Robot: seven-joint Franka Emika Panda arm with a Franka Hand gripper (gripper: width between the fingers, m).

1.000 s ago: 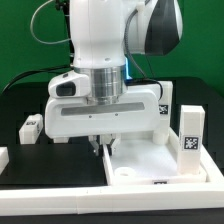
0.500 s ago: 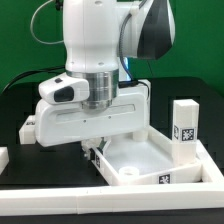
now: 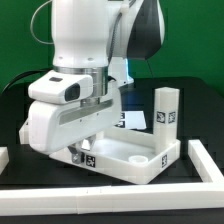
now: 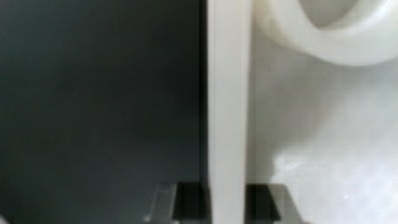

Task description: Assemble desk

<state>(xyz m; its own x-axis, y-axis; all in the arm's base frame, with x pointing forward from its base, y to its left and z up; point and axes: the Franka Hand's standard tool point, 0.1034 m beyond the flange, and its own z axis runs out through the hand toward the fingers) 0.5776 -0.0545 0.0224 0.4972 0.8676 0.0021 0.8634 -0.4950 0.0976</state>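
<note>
Gripper (image 3: 88,153) is clamping raised rim of white plastic tray-like rectangular tabletop (image 3: 135,165), probably to reposition it | tabletop is lying on black table (image 3: 30,178) | white square tagged leg (image 3: 165,112) is standing in its far corner

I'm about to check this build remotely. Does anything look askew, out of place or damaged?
The tabletop sits askew: its edges run at an angle to the white border strip in front. The jaws are shut on its rim, so that may be deliberate. One leg stands upright at its corner. No damage shows.
</note>
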